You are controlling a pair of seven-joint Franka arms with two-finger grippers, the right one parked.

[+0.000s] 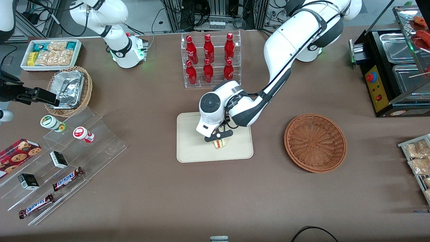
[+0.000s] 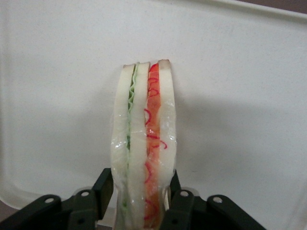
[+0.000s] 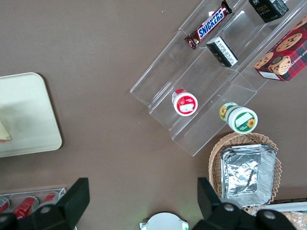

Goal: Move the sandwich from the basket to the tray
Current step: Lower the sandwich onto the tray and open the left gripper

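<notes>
The gripper (image 1: 220, 138) sits low over the tray (image 1: 191, 148), its fingers (image 2: 103, 189) pressed on the sandwich (image 1: 220, 144), with bare tray surface on every side of it. Farther from the front camera, the bottle rack (image 1: 211, 60) stands beside the tray, its red bottles upright. Toward the working arm's end, open brown tabletop (image 1: 268, 141) separates the gripper from the basket (image 1: 315, 143).

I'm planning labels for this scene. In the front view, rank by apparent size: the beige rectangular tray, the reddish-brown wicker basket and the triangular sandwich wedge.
1. Beige rectangular plastic tray
2. Round reddish-brown wicker basket
3. Triangular white-bread sandwich, partly hidden under the gripper, whose fingers are shut on it over the tray
</notes>
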